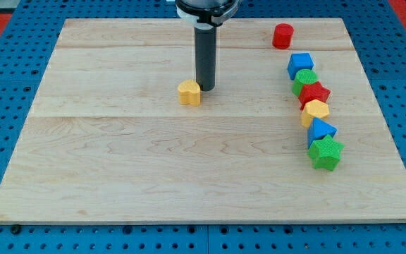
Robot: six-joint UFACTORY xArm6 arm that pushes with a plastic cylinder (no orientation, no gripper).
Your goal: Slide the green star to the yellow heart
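The green star (325, 153) lies at the view's right, at the lower end of a column of blocks. The yellow heart (188, 92) lies alone near the board's upper middle, far to the left of the star. My tip (204, 87) rests on the board right beside the heart's right side, touching it or nearly so. The tip is far from the green star.
Above the star, from bottom to top, the column holds a blue triangle (320, 130), a yellow hexagon (315, 111), a red star (314, 93), a green block (304, 80) and a blue cube (300, 65). A red cylinder (283, 35) stands apart at the top right.
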